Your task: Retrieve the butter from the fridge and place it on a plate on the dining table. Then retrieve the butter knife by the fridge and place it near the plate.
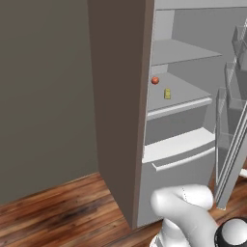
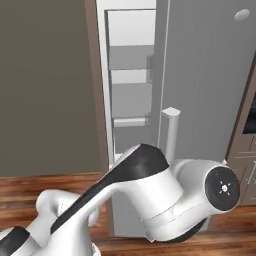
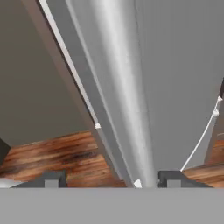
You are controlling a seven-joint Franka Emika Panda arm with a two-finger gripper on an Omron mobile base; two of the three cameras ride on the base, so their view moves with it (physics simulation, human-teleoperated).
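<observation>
The fridge [image 1: 202, 34] stands open. The butter [image 1: 167, 93], a small yellow stick, lies on a middle shelf [image 1: 185, 91], with a small red-orange lump [image 1: 155, 80] behind it to the left. In the hand view my gripper [image 3: 112, 179] is open, its two tips far apart. The fridge's handle bar [image 3: 124, 100] runs up between them, closer to the right fingertip [image 3: 173, 178], and wood floor shows in the gap beside the left one. The same handle [image 2: 170, 132] stands on the door [image 2: 210, 75] just behind my arm. The plate, dining table and butter knife are out of view.
The open door [image 1: 231, 125] with its bins swings out on the right of the left base view. A brown panel [image 1: 120, 96] flanks the fridge on the left, beside a grey wall [image 1: 43, 96]. Wood floor [image 1: 58, 217] lies below. Brown cabinets [image 2: 247, 145] stand at the far right.
</observation>
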